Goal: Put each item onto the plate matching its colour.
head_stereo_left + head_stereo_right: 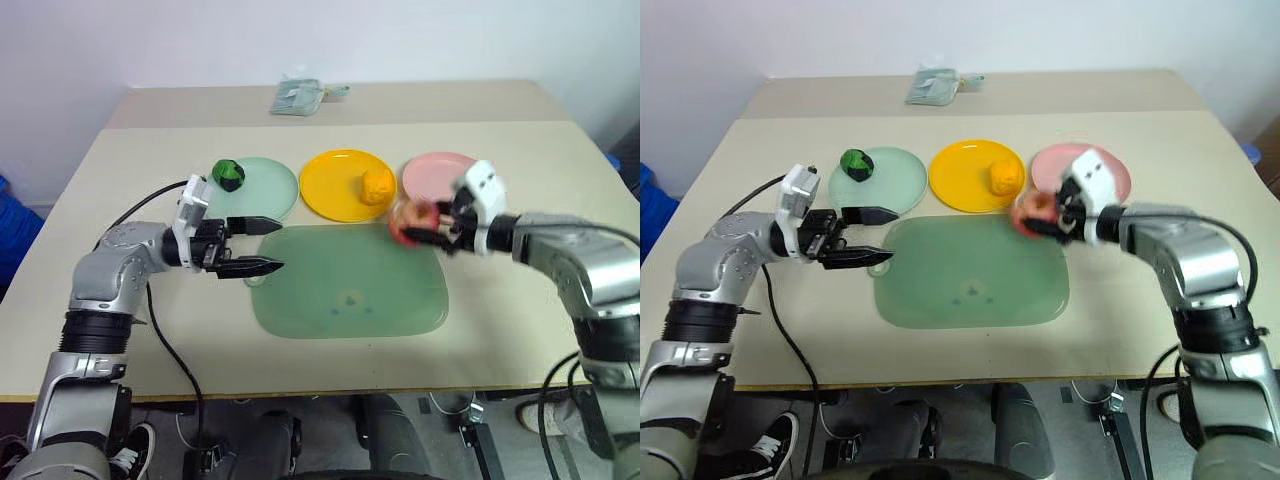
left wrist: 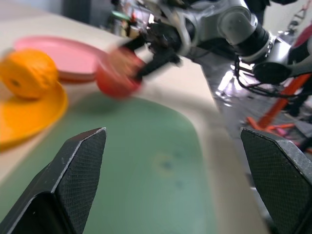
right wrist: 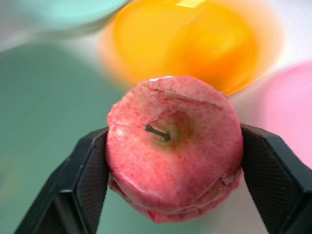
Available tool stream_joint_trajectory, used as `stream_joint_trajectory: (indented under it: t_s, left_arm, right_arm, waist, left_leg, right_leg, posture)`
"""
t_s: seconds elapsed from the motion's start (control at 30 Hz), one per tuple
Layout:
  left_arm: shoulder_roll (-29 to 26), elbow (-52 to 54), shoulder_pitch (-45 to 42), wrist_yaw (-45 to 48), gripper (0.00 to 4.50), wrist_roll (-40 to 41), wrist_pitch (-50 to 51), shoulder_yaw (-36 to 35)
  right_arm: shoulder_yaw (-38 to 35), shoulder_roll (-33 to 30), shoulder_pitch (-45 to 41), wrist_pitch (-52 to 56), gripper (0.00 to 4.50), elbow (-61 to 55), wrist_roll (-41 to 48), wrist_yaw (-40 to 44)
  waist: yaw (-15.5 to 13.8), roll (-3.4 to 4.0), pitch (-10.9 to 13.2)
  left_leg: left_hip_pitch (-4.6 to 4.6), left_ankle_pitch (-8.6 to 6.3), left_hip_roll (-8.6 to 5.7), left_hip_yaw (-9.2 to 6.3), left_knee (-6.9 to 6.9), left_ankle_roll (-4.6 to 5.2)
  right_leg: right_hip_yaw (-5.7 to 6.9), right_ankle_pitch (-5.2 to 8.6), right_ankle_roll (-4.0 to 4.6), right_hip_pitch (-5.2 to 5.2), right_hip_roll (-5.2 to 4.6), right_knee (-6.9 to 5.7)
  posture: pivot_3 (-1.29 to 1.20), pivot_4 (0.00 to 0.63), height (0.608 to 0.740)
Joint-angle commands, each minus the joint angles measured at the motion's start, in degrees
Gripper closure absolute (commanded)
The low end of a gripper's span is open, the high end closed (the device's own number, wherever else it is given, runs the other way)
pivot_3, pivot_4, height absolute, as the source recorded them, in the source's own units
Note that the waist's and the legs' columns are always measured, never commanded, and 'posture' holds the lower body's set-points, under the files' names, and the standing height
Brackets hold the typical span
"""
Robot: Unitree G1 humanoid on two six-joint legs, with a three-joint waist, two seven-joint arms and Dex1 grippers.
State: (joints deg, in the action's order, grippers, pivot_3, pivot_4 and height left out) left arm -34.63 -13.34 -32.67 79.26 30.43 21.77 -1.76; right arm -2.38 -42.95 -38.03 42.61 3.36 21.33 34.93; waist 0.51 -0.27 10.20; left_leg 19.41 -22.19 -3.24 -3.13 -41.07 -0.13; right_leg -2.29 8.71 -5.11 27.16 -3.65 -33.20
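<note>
A dark green-and-black ball (image 1: 228,174) rests on the pale mint green plate (image 1: 272,192). On the right part of the yellow plate (image 1: 332,188) lies the orange-yellow lumpy fruit (image 1: 376,186). The pink plate (image 1: 440,170) carries nothing. My right gripper (image 1: 428,226) is shut on the pink-red apple (image 1: 408,222), which hangs above the table just in front of the pink plate's near left edge, stem towards the wrist camera (image 3: 173,146). My left gripper (image 1: 262,246) stands open and holds nothing, pointing right over the left end of the green mat.
A large green mat (image 1: 350,290) lies in front of the three plates. At the far edge of the table sits a folded pale green cloth (image 1: 297,96). A black cable (image 1: 160,330) trails from my left arm over the table's front edge.
</note>
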Motion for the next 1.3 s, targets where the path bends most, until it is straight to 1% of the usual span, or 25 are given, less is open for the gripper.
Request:
stream_joint_trajectory:
  t_s: [0.03,0.13,0.23,0.3,0.33,0.4,0.47,0.5,0.57,0.67,0.73,0.8,0.87,0.93,0.97,1.1,1.17,1.23,1.3]
  left_arm:
    - [1.6,-2.6,-2.1,-3.3,0.00,-2.4,-7.0,-2.1]
    - [2.6,-2.4,-2.4,-4.1,0.00,-1.3,-7.3,-2.8]
    - [3.1,-1.9,-2.0,-4.1,0.00,-1.3,-7.8,-2.7]
    - [3.6,-1.5,-1.7,-4.6,0.00,-1.5,-8.3,-2.6]
    - [3.7,-1.1,-1.5,-4.9,0.00,-1.2,-8.1,-2.8]
    - [3.5,-0.9,-1.3,-4.6,0.00,-1.0,-8.4,-3.2]
    - [3.3,-0.9,-1.1,-4.6,0.00,-0.1,-7.8,-4.1]
    - [3.3,-1.0,-0.9,-4.3,0.00,0.1,-8.3,-4.5]
    - [3.3,-0.3,-0.3,-4.1,0.00,0.6,-8.4,-4.8]
    - [3.1,0.8,0.6,-4.2,0.00,1.1,-7.9,-5.3]
    - [3.1,1.0,1.1,-4.5,0.00,1.1,-8.3,-5.5]
    - [3.1,1.0,1.5,-4.5,0.00,1.0,-8.8,-5.6]
    - [3.7,1.5,1.9,-5.2,0.00,0.8,-8.9,-5.3]
    - [3.9,2.6,2.5,-5.6,0.00,0.5,-9.3,-5.0]
    - [4.0,3.5,2.9,-6.2,0.00,0.3,-9.2,-4.8]
    - [3.1,6.6,5.1,-6.7,0.00,0.5,-8.3,-4.5]
    - [2.6,6.3,6.0,-6.2,0.00,0.7,-8.2,-4.8]
    - [2.7,6.6,6.2,-6.6,0.00,0.6,-7.8,-4.2]
    - [3.1,6.9,6.2,-7.1,0.00,0.1,-7.7,-3.4]
  right_arm:
    - [-3.6,2.3,-4.6,-9.3,1.06,11.6,-6.3,-8.9]
    - [-3.3,4.7,-7.3,-15.7,1.06,20.3,-9.3,-11.2]
    - [-3.8,7.1,-9.8,-18.5,1.06,27.3,-9.7,-10.8]
    - [-5.6,8.5,-11.4,-21.1,0.21,31.5,-8.1,-9.2]
    - [-5.0,8.4,-12.2,-24.0,0.10,33.4,-9.7,-9.8]
    - [-5.6,8.3,-13.5,-25.8,0.10,34.1,-10.0,-10.2]
    - [-6.1,8.1,-13.1,-27.8,0.10,31.3,-9.1,-8.3]
    - [-6.4,8.2,-11.7,-26.8,0.10,27.5,-6.8,-5.0]
    - [-6.0,8.1,-7.8,-25.1,0.10,18.9,-3.3,1.7]
    - [-4.0,7.2,1.7,-20.4,0.10,-1.8,5.6,12.1]
    - [-2.7,6.1,6.3,-15.8,0.10,-10.9,10.2,15.8]
    - [0.4,5.6,9.4,-13.2,0.10,-16.2,10.2,17.1]
    - [2.5,5.2,11.0,-12.0,0.10,-17.7,9.3,17.7]
    - [3.8,3.7,11.9,-11.8,0.10,-18.7,7.7,18.4]
    - [3.5,2.7,12.1,-11.7,0.10,-18.7,7.4,18.7]
    - [-1.5,-1.3,12.6,-9.7,0.10,-16.0,9.2,19.9]
    - [-2.1,-2.8,14.1,-8.7,0.10,-16.7,9.3,20.0]
    - [-2.4,-3.6,15.2,-7.4,0.10,-18.0,9.6,19.8]
    - [-2.4,-3.0,15.3,-5.7,0.10,-19.8,10.9,18.8]
  waist:
    - [0.0,-0.01,0.0]
    - [0.3,-0.01,0.0]
    - [0.7,0.00,0.0]
    - [0.8,0.01,0.0]
    - [0.8,0.01,0.0]
    - [0.8,0.03,0.0]
    - [0.8,0.03,0.0]
    - [0.8,0.03,0.0]
    - [0.7,0.03,0.0]
    - [0.5,0.03,0.0]
    - [0.3,0.03,0.0]
    - [0.3,0.03,0.0]
    - [0.3,0.03,0.0]
    - [0.1,0.03,0.0]
    - [0.2,0.03,0.0]
    - [0.1,0.03,0.0]
    - [0.1,0.01,0.0]
    - [0.0,0.01,0.0]
    - [0.1,0.02,0.0]
  left_leg:
    - [0.04,0.00,0.00,-0.01,0.00,0.00]
    - [0.07,-0.02,-0.05,0.03,0.01,0.04]
    - [0.08,-0.03,-0.04,0.05,0.06,0.06]
    - [0.07,-0.03,-0.03,0.09,0.07,0.06]
    - [0.07,-0.03,-0.02,0.09,0.06,0.05]
    - [0.06,-0.02,-0.02,0.09,0.04,0.05]
    - [0.05,-0.02,-0.02,0.08,0.04,0.04]
    - [0.05,-0.02,-0.01,0.07,0.04,0.04]
    - [0.05,-0.03,0.01,0.05,0.06,0.05]
    - [0.08,-0.04,0.03,-0.01,0.07,0.07]
    - [0.09,-0.05,0.03,-0.03,0.05,0.08]
    - [0.08,-0.05,-0.02,-0.02,-0.08,0.09]
    - [-0.04,-0.07,-0.02,-0.03,-0.17,0.13]
    - [-0.17,-0.22,-0.02,-0.06,-0.17,0.41]
    - [-0.16,-0.22,-0.02,-0.07,-0.16,0.40]
    - [-0.06,-0.06,-0.01,-0.05,-0.14,0.10]
    - [-0.05,-0.06,-0.02,-0.05,-0.10,0.11]
    - [-0.06,-0.07,-0.01,-0.05,-0.09,0.11]
    - [-0.07,-0.07,-0.01,-0.05,-0.09,0.12]
  right_leg:
    - [0.01,0.00,0.00,0.00,0.00,0.00]
    - [-0.01,-0.03,0.04,0.01,-0.06,-0.01]
    - [-0.04,-0.02,0.04,0.05,-0.05,0.02]
    - [-0.08,-0.02,0.04,0.07,-0.03,0.00]
    - [-0.08,-0.03,0.04,0.06,-0.02,-0.01]
    - [-0.08,-0.03,0.03,0.06,-0.02,-0.04]
    - [-0.08,-0.03,0.03,0.06,-0.01,-0.06]
    - [-0.07,-0.03,0.03,0.06,0.00,-0.07]
    - [-0.06,-0.03,0.03,0.06,0.02,-0.05]
    - [-0.03,-0.02,0.03,0.06,0.04,-0.01]
    - [-0.01,-0.02,0.03,0.05,0.03,-0.01]
    - [-0.01,-0.02,0.02,-0.02,-0.02,-0.03]
    - [-0.01,-0.03,0.03,-0.16,-0.02,-0.02]
    - [0.00,-0.03,0.03,-0.28,-0.01,-0.01]
    - [0.01,-0.03,0.03,-0.28,-0.01,-0.01]
    - [0.01,-0.03,0.03,-0.17,0.00,-0.02]
    - [0.01,-0.03,0.03,-0.17,-0.02,0.00]
    - [0.01,-0.03,0.03,-0.18,-0.01,0.02]
    - [0.01,-0.03,0.03,-0.19,0.00,0.02]
  posture:
    - [0.00,0.150,0.740]
    - [0.00,0.150,0.740]
    - [0.00,0.150,0.740]
    - [0.00,0.150,0.740]
    - [0.00,0.150,0.740]
    - [0.00,0.150,0.740]
    - [0.00,0.150,0.740]
    - [0.00,0.150,0.740]
    - [0.00,0.150,0.740]
    - [0.00,0.150,0.740]
    - [0.00,0.150,0.740]
    - [0.00,0.150,0.740]
    - [0.00,0.150,0.740]
    - [0.00,0.150,0.740]
    - [0.00,0.150,0.740]
    - [0.00,0.150,0.740]
    - [0.00,0.150,0.740]
    - [0.00,0.150,0.740]
    - [0.00,0.150,0.740]
